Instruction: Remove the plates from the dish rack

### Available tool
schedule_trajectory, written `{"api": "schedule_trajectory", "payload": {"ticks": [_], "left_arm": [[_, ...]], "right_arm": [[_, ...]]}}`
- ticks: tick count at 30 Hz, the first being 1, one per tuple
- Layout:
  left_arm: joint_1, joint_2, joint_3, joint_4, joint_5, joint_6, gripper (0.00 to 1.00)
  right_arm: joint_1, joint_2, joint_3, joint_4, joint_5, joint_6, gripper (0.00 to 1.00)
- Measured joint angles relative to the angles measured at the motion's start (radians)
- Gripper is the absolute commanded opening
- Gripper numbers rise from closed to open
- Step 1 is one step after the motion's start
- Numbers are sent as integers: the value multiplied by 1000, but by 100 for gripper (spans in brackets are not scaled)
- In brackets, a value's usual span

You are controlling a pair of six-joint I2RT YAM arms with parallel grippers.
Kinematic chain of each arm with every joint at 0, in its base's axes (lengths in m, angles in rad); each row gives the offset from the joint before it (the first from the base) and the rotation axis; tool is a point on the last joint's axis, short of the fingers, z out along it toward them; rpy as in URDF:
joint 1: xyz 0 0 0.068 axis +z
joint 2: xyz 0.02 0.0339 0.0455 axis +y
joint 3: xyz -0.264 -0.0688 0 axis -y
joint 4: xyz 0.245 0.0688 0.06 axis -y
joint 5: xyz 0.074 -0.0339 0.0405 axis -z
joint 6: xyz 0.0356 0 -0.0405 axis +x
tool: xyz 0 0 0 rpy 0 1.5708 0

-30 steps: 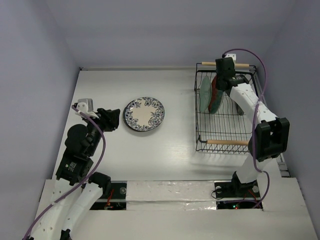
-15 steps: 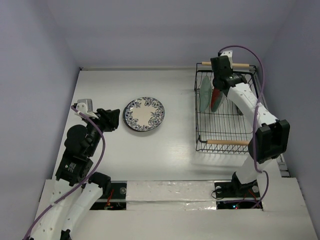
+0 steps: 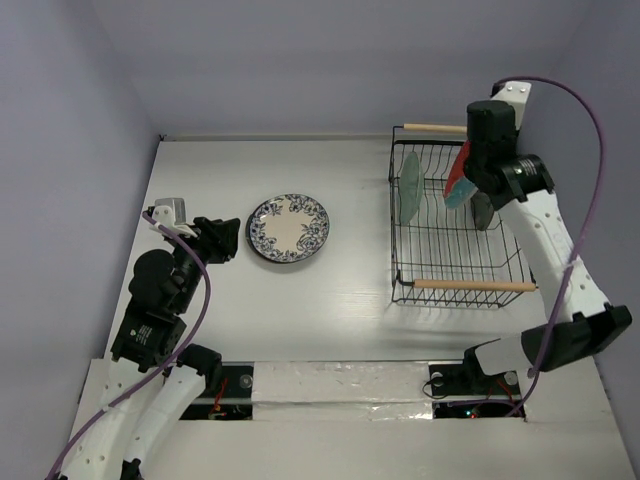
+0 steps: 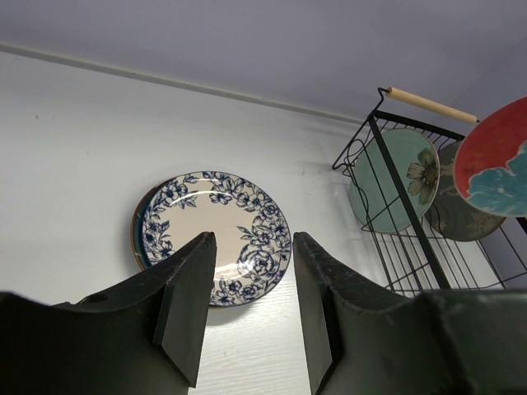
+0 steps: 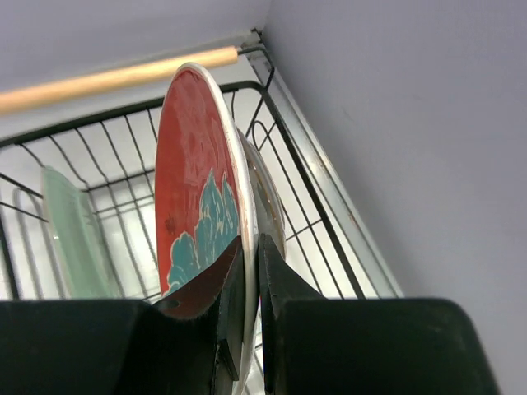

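Note:
The black wire dish rack (image 3: 450, 262) stands at the right. My right gripper (image 3: 474, 168) (image 5: 249, 243) is shut on the rim of the red plate with a teal flower (image 3: 458, 180) (image 5: 193, 164), holding it upright above the rack. A mint green plate (image 3: 408, 190) (image 4: 395, 177) and a dark plate (image 3: 484, 210) (image 4: 461, 218) stand in the rack's slots. A white plate with blue flowers (image 3: 288, 227) (image 4: 218, 222) lies flat on the table on top of a dark teal plate (image 4: 135, 239). My left gripper (image 3: 226, 240) (image 4: 253, 243) hovers open just left of that stack, holding nothing.
The rack has two light wooden handles, one at its far end (image 3: 435, 128) and one at its near end (image 3: 470, 286). The right wall (image 3: 600, 150) runs close beside the rack and the back wall (image 3: 300, 70) just behind it.
My right gripper has raised the red plate out of its slot and carried it up and to the right above the rack. The left arm has stayed still.

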Motion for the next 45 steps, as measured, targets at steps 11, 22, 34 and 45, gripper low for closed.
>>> {"api": "schedule_trajectory", "payload": {"ticks": [11,22,34,45], "left_arm": [[0,0,0,0,0,0,39],[0,0,0,0,0,0,39],[0,0,0,0,0,0,39],[0,0,0,0,0,0,40]], "right_arm": [[0,-244,3,18,-293,186,0],[176,-106,-188,396,-707,459,0],[378,323,-197,591,-794,612,0],[385,484,-214,701,-769,707,0]]}}
